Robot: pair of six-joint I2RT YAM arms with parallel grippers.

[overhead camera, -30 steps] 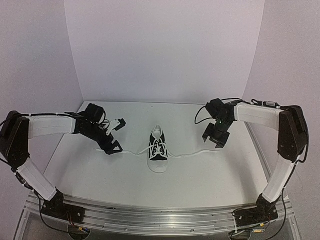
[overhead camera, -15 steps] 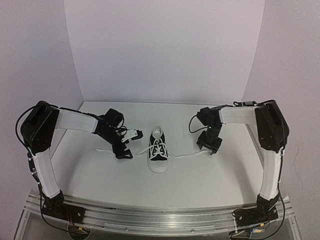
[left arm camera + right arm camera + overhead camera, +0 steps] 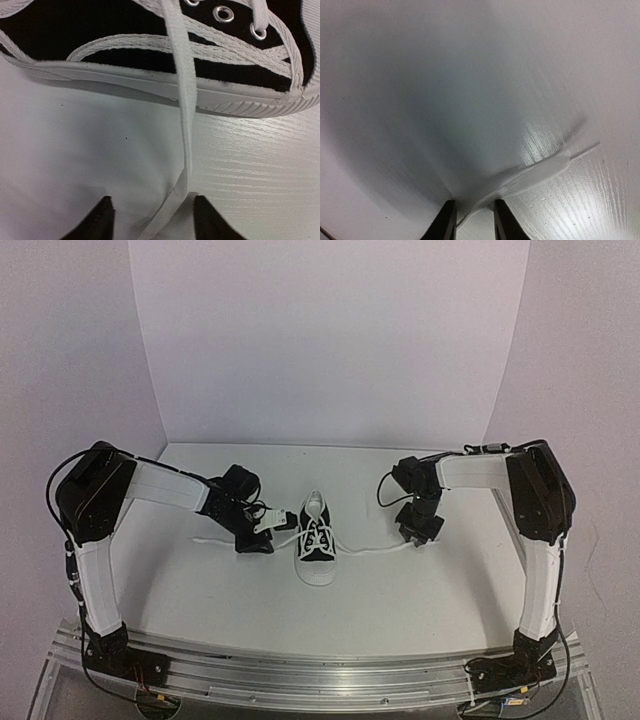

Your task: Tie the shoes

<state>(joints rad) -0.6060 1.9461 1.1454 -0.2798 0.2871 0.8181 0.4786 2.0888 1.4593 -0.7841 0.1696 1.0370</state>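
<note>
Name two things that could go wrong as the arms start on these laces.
1. The left lace lies off-centre between the left gripper's parted fingers, close to one; closing may catch only its edge.
2. Nothing pins the sneaker; pulling that lace, or the right lace at the right gripper, may drag it along the table.

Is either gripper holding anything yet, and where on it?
Right gripper is still open around the right lace near its free end. Left gripper only straddles the left lace, not clamped.
</note>
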